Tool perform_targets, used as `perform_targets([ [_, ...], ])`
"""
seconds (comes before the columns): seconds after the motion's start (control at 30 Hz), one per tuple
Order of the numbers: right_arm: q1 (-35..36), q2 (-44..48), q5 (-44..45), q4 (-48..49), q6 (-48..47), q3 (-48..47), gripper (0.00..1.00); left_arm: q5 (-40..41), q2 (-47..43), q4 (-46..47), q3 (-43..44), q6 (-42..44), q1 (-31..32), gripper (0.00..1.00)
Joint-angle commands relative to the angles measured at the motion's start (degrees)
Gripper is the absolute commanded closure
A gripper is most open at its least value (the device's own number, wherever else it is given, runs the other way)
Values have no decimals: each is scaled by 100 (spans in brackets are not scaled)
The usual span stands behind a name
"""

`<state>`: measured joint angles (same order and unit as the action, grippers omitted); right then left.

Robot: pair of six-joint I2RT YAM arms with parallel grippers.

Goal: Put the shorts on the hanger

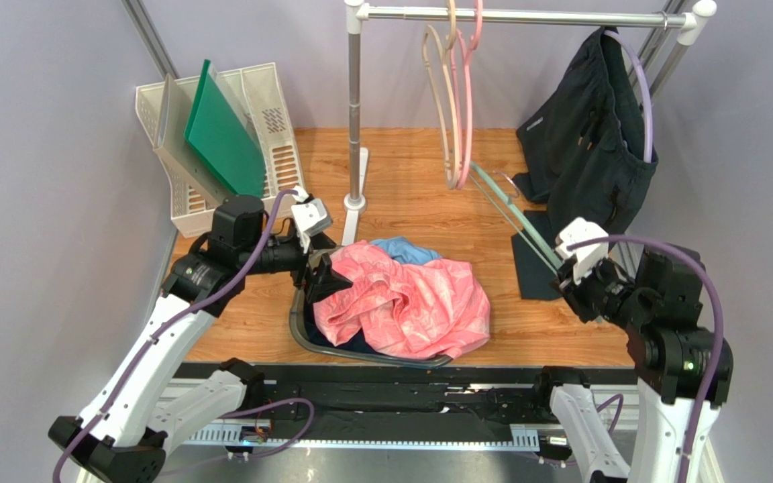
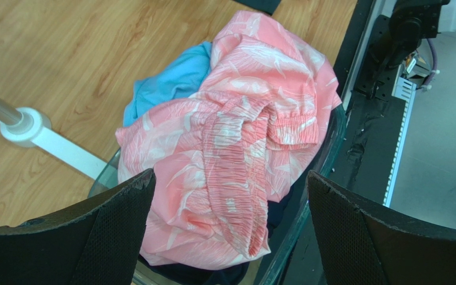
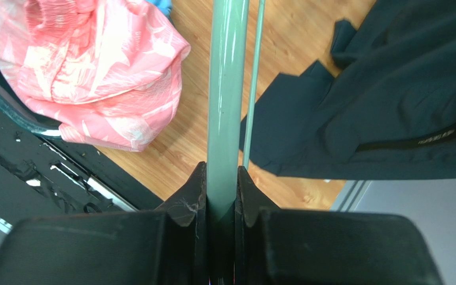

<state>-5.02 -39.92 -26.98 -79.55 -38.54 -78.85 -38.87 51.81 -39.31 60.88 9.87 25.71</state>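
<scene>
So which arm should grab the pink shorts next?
Left. The left gripper is open and pointed at the shorts, while the right gripper is busy, shut on the hanger.

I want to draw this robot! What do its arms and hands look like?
The left arm and right arm have white sections, chunky black joints and looping purple cables. The left gripper has two black fingers, dotted like mesh.
</scene>
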Motion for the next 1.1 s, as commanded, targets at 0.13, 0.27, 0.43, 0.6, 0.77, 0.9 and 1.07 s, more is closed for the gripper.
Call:
perform_targets([
  [0.13, 474, 230, -589, -1616, -786, 246, 100, -314, -399, 143, -85, 683, -31, 3],
  [0.27, 993, 222, -948, -1608, -707, 633, 100, -121, -488, 187, -129, 841, -31, 3],
  [0.43, 1292, 125, -1493, -1590, -1233, 862, 100, -199, -584, 204, -164, 1182, -23, 4],
  [0.6, 1591, -313, -1837, -1599, -1866, 722, 100, -182, -532, 196, -15, 1948, -14, 8],
  [0.77, 2478, -797, -1723, -1546, -1999, 573, 100, -217, -338, -24, 222, 2519, 4, 9],
  [0.9, 2663, -973, -1767, -1292, -1955, 502, 100, -271, -295, -375, 152, 2976, 354, 15],
  [1.07, 2743, -974, -1916, -1054, -2148, 502, 100, -24, -216, -850, -94, 3144, 1293, 49],
])
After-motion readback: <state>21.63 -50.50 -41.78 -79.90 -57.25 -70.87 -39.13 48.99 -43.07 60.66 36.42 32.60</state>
